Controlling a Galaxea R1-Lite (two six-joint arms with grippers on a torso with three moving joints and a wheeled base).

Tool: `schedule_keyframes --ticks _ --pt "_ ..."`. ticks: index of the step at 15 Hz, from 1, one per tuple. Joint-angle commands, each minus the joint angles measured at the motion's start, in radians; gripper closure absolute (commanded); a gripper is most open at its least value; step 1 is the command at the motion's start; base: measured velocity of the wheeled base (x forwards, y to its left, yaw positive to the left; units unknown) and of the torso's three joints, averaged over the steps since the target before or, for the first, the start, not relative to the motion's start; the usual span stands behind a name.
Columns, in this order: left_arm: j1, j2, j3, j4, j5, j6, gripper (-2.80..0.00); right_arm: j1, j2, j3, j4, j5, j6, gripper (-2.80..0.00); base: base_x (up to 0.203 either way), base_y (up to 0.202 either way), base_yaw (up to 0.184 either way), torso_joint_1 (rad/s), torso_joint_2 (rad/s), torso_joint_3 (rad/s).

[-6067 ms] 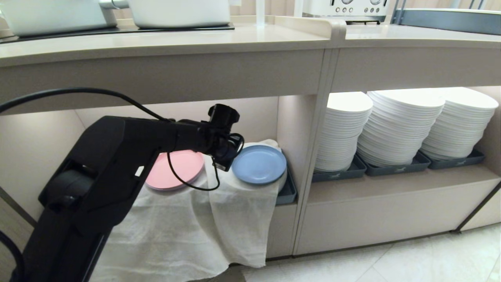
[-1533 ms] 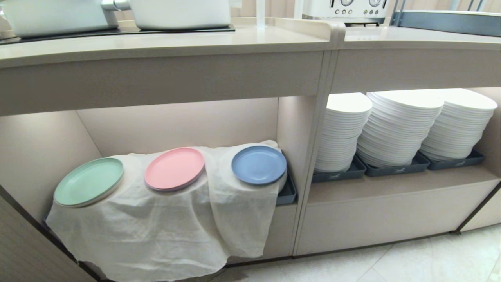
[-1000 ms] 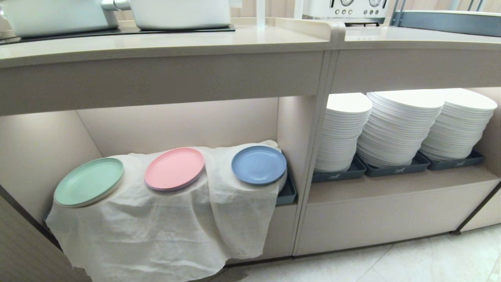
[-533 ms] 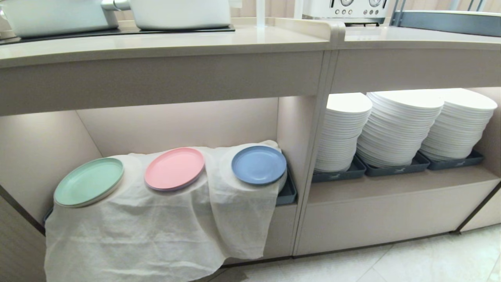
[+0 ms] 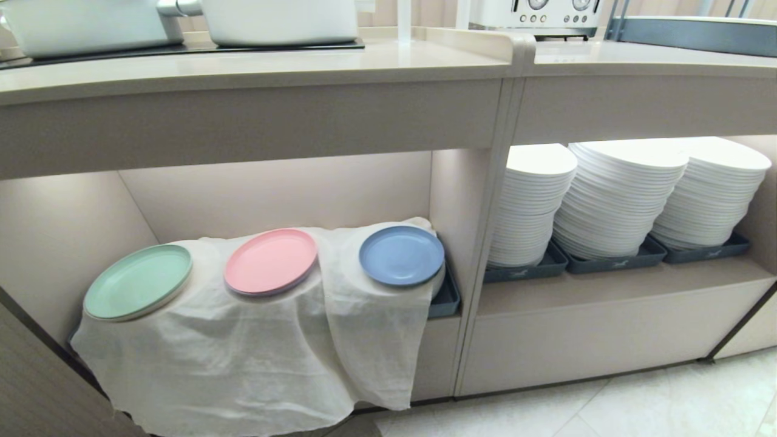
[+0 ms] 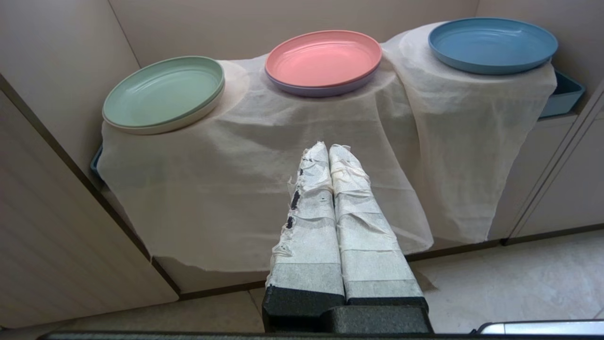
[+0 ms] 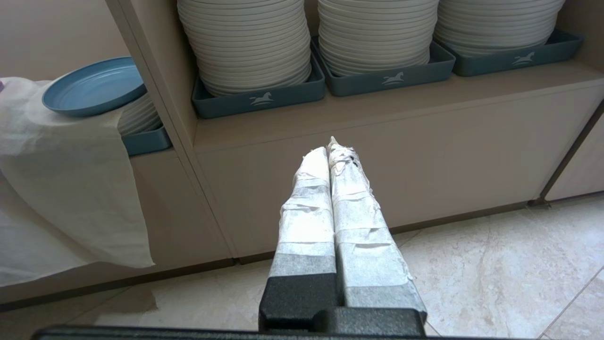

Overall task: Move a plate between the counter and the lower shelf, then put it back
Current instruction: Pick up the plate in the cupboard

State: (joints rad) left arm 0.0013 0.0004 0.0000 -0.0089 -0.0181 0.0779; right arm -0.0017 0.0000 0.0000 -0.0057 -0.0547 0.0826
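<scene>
Fingers pressed together on both grippers, nothing pinched.

Left wrist view: left gripper (image 6: 329,150) hangs low in front of the lower shelf (image 6: 292,19), taped fingers (image 6: 351,208) flush against each other, tips aimed at the white cloth (image 6: 245,170) but apart from it. Mint green plate (image 6: 163,93), pink plate (image 6: 323,60) and the plate (image 6: 493,43) (light blue) sit in a row on top of the cloth-covered stacks. Blue one is well clear of the gripper, by the divider wall.

Right wrist view: right gripper (image 7: 329,152) also parked low, taped fingers (image 7: 306,208) touching, pointing at the panel under the neighbouring compartment of white plate stacks (image 7: 250,42) in grey trays (image 7: 259,100). Blue plate visible off to the side on the cloth edge, flat, untouched.

Head view: neither arm shows. Plate (image 5: 401,255) rests flat on the draped stack in the lower shelf, nearest the divider, pink beside it, green at the far end. Surface (image 5: 255,67) above carries white pots (image 5: 279,18) on the black cooktop inset; no coloured plate up there. White toaster (image 5: 534,12) on the adjoining top.

Progress, judged: plate sits on the shelf and both arms are drawn back and empty, and an arm was reaching in among the plates earlier, so this reads as the finished return, not the very start. Nothing is left.
</scene>
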Motion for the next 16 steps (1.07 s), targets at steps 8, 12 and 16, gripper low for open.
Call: schedule_keyframes --ticks 8,12,16 --pt "0.0 0.0 0.0 0.0 0.0 0.0 0.0 0.0 0.0 0.0 0.0 -0.001 0.0 0.0 0.0 0.0 0.0 0.0 0.0 0.0" --pt "0.0 0.0 0.0 0.0 0.001 -0.004 0.0 0.0 0.0 0.0 0.0 -0.001 0.0 0.0 0.0 0.0 0.0 0.0 0.0 0.0" --pt "0.0 0.0 0.0 0.001 0.001 -0.003 0.0 0.0 0.0 0.0 0.0 -0.001 0.0 0.0 0.0 0.0 0.0 0.0 0.0 0.0"
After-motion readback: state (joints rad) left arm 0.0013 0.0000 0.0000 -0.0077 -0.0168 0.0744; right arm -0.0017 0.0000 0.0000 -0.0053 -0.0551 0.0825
